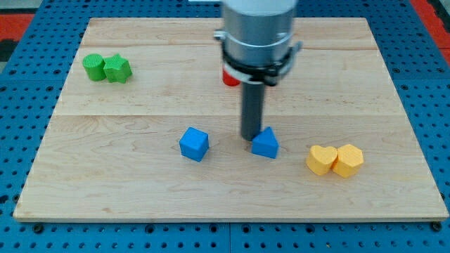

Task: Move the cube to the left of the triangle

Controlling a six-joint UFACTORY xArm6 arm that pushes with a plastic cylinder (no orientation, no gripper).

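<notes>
Blue cube is sitting on the wooden board left of the blue triangle, apart from it with bare wood between, roughly level in the near half. Judging by layout alone, the task is looking close to done or done; maybe only closing the spacing is left, if anything.

My tip is resting at the triangle's far-left edge, just beside it, possibly touching, can't tell. It's between the two blue blocks but much nearer the triangle, well clear of the cube. It's a plain rod, nothing to open or close, holding nothing.

Two green blocks are sitting touching at far left, shapes unclear. Two yellow blocks, touching, one a heart, one a hexagon, are lying near right. A red block is poking out behind the arm housing, mostly hidden, shape unreadable. The arm's top is being cut off by the frame.
</notes>
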